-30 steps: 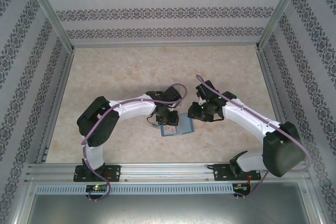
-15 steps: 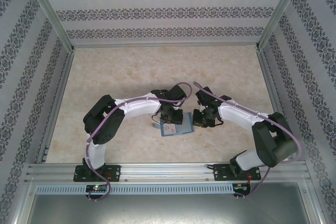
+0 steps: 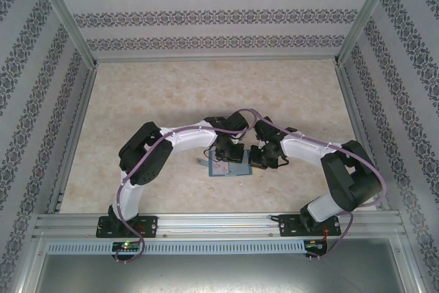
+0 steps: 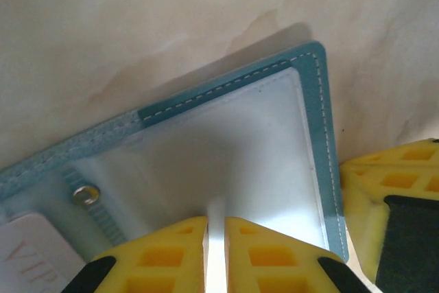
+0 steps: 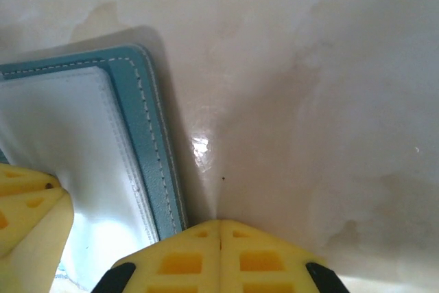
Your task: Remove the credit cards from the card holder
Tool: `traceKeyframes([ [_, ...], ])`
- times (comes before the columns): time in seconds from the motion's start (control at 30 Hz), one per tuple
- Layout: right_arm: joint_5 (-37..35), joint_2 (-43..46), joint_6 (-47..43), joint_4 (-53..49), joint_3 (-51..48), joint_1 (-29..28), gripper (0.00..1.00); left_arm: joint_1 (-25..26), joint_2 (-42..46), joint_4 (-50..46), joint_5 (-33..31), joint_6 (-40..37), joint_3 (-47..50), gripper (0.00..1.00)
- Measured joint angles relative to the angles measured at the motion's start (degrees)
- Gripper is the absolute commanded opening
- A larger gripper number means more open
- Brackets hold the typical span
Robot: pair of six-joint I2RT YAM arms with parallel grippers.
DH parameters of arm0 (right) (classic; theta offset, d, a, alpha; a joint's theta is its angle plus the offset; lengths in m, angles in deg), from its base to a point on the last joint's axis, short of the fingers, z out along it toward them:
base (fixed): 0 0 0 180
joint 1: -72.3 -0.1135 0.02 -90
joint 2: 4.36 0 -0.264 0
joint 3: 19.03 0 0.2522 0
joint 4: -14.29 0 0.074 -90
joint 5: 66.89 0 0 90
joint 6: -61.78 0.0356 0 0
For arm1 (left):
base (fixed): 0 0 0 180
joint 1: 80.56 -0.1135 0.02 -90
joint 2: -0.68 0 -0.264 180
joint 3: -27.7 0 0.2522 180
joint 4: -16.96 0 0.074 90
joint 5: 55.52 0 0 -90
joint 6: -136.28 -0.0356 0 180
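Left claw (image 4: pixel 215 232): slim gap, grip unclear | right claw (image 5: pixel 219 235): pressed together beside card holder (image 5: pixel 152 135)

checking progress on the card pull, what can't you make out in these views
- Card count: top view, card holder is tiny and partly under both arms.
- Pale card: left wrist view, cut off by the frame corner; print unreadable past "VIP".
- Left tool, same view: whether it pinches the clear pocket; glare and its own fingertips hide that.
- Right tool, right wrist view: shut beside the holder; contact hidden beneath it.
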Motion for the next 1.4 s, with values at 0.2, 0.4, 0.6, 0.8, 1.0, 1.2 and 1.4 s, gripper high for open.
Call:
traceKeyframes([
  [0.2, -2.51, 1.09, 0.09, -1.33, 0.15, -1.22, 0.06, 0.04, -0.15, 0.15, 0.63, 0.00, 0.00, 0.14],
  [0.4, -5.03, 7.96, -0.04, -6.49, 1.07, -1.25, 0.08, 0.04, -0.04, 0.44, 0.87, 0.00, 0.07, 0.15],
  [0.6, -3.56, 12.11, 0.37, -7.26, 3.10, -1.22, 0.09, 0.07, 1.86, 0.11, -0.11, -0.15, 0.61, 0.15],
  [0.8, 0.76, 12.13, 2.10, -5.18, 3.32, -1.25, 0.09, -0.17, 6.40, 0.09, -0.79, -0.26, 2.62, 0.15],
  [1.0, 3.32, 11.19, 3.34, -3.41, 4.24, -1.81, 0.09, -1.44, 9.07, 0.52, -0.81, -0.24, 6.84, 0.15],
  [1.2, 5.03, 10.45, 4.02, -2.29, 5.01, -2.27, 0.09, -2.75, 9.31, 1.44, -0.63, -0.22, 10.32, 0.15],
  [1.4, 6.86, 7.26, 5.11, -0.46, 6.84, -4.33, 0.10, -4.28, 11.93, 2.38, -0.44, -0.22, 14.05, 0.15],
])
